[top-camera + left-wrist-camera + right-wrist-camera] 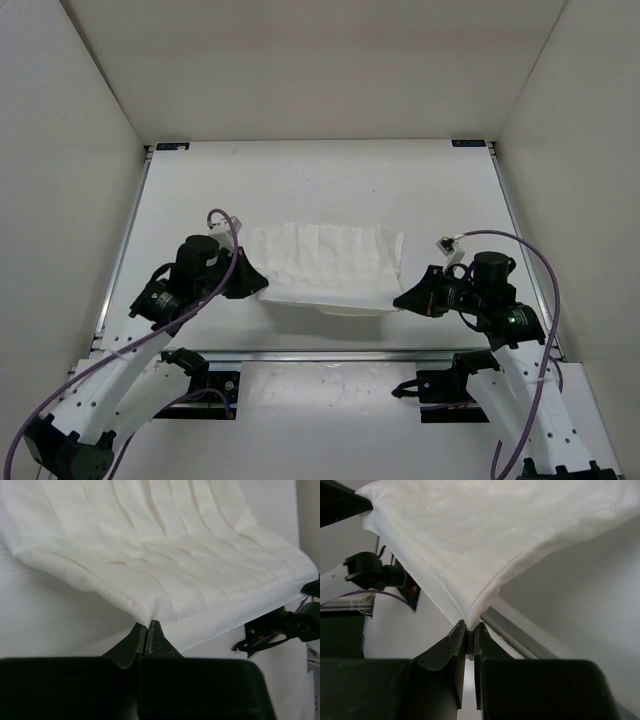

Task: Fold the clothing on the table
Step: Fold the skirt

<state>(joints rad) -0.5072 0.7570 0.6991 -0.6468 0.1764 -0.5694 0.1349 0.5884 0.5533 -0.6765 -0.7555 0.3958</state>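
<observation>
White table (300,170), metal rail edges, black corner brackets — creased white clothing (325,262) held up between both grippers

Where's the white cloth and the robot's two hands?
clothing (325,262), top view, middle of its creased surface.
left hand (148,626), left wrist view, between its pinching fingertips.
right hand (470,627), right wrist view, between its pinching fingertips.

We see the clothing (325,268) as thin, soft white cloth, matt, with a fine woven grain showing near its stitched hems and shallow pressed creases across it. The table (300,185) looks smooth and matt white, edged by a dull silvery metal rail (330,354). The left end effector (146,626) and right end effector (470,628) look like hard black plastic, faintly glossy.
</observation>
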